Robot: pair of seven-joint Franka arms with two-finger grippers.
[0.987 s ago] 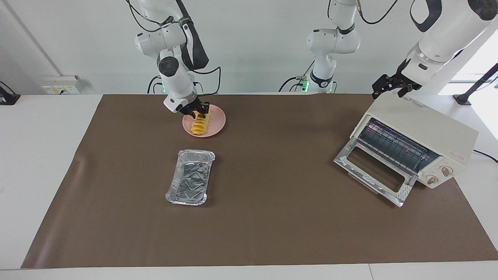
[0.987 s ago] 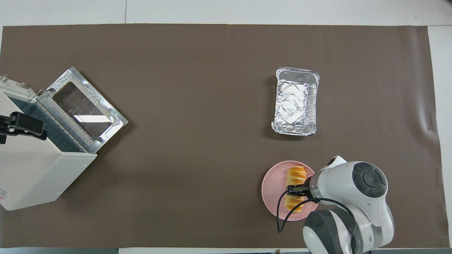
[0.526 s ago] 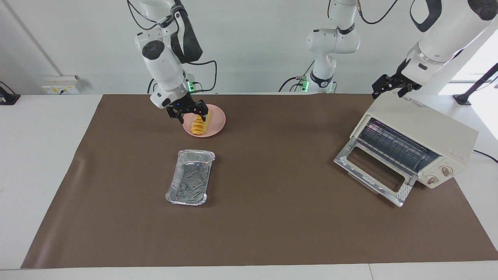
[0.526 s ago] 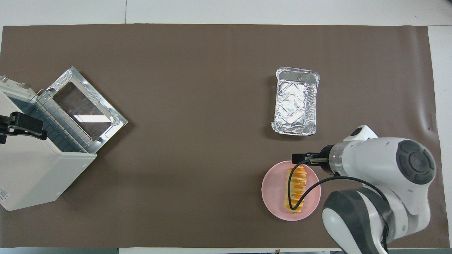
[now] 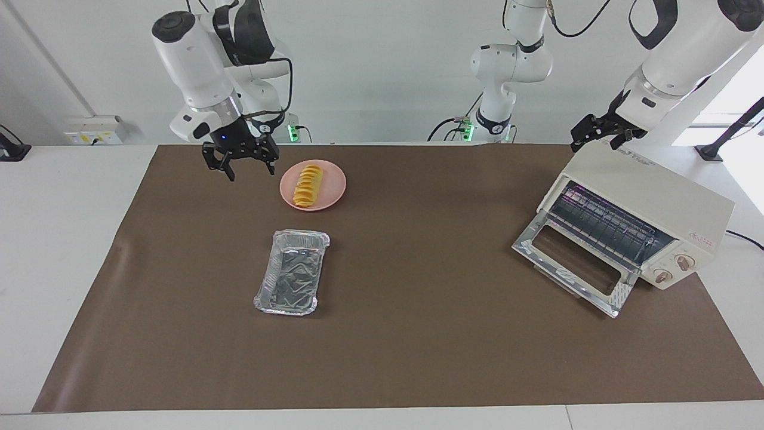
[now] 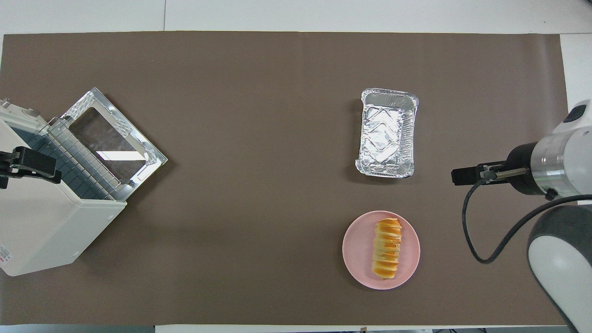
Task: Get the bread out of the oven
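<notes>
Bread (image 5: 308, 186) on plate (image 5: 333, 192): light, soft, crushable; grip mid-length sides. Right gripper (image 5: 240, 160) spread, empty; left gripper (image 5: 600, 132) open.

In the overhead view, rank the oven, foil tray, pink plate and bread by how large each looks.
1. oven, largest by far even though partly cut off at the edge.
2. pink plate and foil tray: too alike in area to rank.
3. bread, smallest, lying on the plate.
</notes>
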